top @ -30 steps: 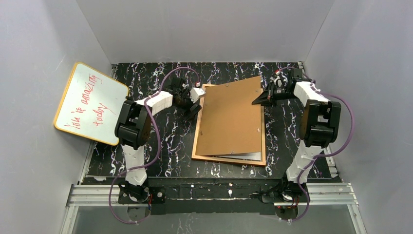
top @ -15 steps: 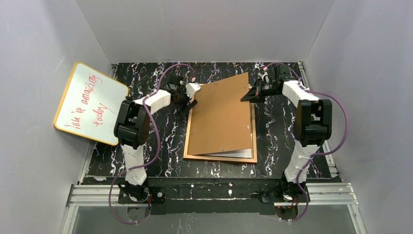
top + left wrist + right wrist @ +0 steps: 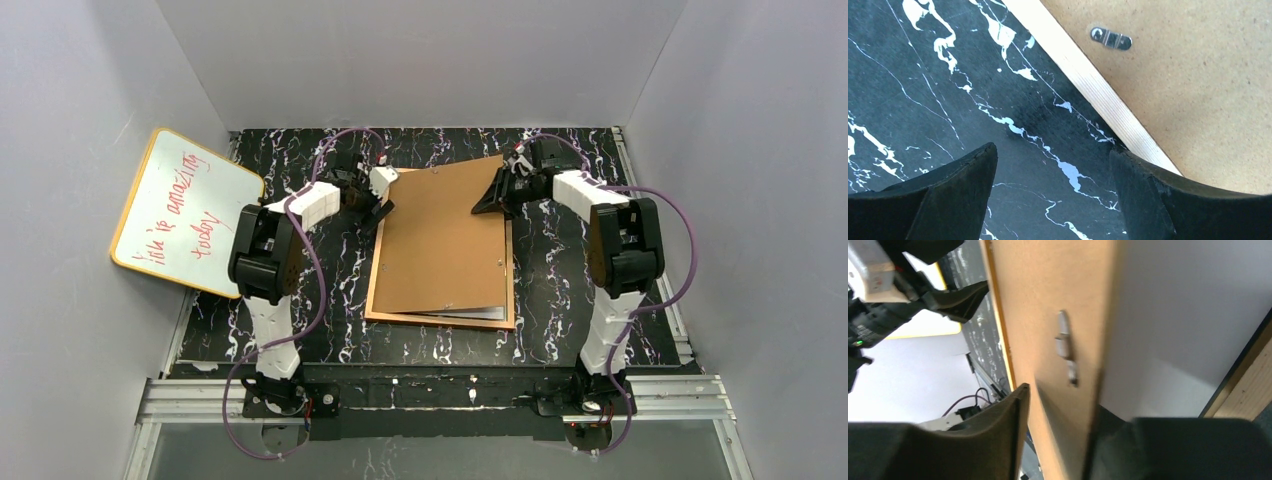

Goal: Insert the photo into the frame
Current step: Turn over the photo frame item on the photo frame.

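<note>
Black marbled surface [image 3: 560, 290] w/ a red-scribbled whiteboard [image 3: 185, 212] propped at its left wall. Mid-surface lies the frame [image 3: 440, 321], back side up. On it sits the brown backing board [image 3: 440, 240], skewed, not seated square. A pale sheet peeks out under the board's near edge, inside the frame: prob. the photo [image 3: 485, 312], print side not visible.

Both arms reach fwd to the frame's far end. The right hand [image 3: 488, 198] is at the board's far-right corner, a finger on either side of it; can't tell if it pinches or has let go. The left hand [image 3: 1052, 155] is spread wide at the far-left corner, one finger over bare surface, the other over the frame's border.

Count: 2 arms, 1 frame, 1 board, 1 whiteboard. A small metal turn-clip [image 3: 1111, 38] shows on the board near the left hand.
</note>
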You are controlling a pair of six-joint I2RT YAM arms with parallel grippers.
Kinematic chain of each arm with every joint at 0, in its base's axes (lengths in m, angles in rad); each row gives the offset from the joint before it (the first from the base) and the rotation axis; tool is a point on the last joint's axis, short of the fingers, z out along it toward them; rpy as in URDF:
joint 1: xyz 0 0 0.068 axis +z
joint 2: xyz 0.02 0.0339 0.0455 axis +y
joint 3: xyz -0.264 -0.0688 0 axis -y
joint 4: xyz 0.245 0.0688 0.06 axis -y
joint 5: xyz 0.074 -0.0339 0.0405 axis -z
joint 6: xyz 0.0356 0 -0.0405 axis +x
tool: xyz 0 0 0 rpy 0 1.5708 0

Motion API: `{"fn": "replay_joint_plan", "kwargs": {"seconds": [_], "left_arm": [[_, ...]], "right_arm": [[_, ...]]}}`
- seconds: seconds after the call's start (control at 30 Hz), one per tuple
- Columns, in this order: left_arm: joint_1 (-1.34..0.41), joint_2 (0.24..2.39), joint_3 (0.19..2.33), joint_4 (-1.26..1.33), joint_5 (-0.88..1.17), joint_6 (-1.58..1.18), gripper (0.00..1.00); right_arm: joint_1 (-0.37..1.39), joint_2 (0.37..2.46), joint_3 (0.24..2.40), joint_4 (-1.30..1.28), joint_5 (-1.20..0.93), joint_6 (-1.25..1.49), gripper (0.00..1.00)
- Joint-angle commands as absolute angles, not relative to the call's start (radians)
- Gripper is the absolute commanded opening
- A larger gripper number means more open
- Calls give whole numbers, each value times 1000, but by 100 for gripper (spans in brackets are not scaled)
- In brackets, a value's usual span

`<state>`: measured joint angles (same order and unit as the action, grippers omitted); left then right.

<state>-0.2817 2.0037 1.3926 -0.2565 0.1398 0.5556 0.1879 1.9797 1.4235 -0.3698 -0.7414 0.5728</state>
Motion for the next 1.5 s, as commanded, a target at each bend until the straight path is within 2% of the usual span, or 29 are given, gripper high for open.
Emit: {"fn": "replay_joint_plan", "kwargs": {"seconds": [0.0,0.17,0.3,0.33,0.37,0.73,0.97,1.07,1.13,1.23,1.33,1.47], "left_arm": [[-256,1921,1407,-351,198,550,81],[-235,1890,1384,-371,210,547,83],[-232,1868,1363,-375,220,546,85],[-230,1862,1358,-375,221,547,85],[-229,1858,1354,-375,222,548,85],[-204,1824,1331,-356,259,502,85],[-191,1824,1363,-391,290,466,89],[-186,1834,1383,-416,320,430,89],[-186,1843,1391,-431,357,396,89],[-186,1856,1391,-437,403,342,86],[-184,1862,1379,-444,450,296,80],[-182,1853,1340,-460,503,291,68]], "right_arm": [[227,1992,1461,-405,-639,555,49],[273,2009,1519,-510,-496,527,63],[304,2002,1561,-589,-359,508,83],[308,1996,1570,-602,-335,503,94],[311,1987,1575,-613,-311,502,98],[317,1954,1650,-743,-145,449,99],[317,1856,1616,-653,-84,440,99],[306,1859,1633,-673,-100,462,99],[276,1847,1589,-612,-232,461,99],[230,1786,1450,-411,-437,528,99],[260,1760,1464,-449,-343,512,97],[344,1706,1458,-443,-312,522,85]]}}
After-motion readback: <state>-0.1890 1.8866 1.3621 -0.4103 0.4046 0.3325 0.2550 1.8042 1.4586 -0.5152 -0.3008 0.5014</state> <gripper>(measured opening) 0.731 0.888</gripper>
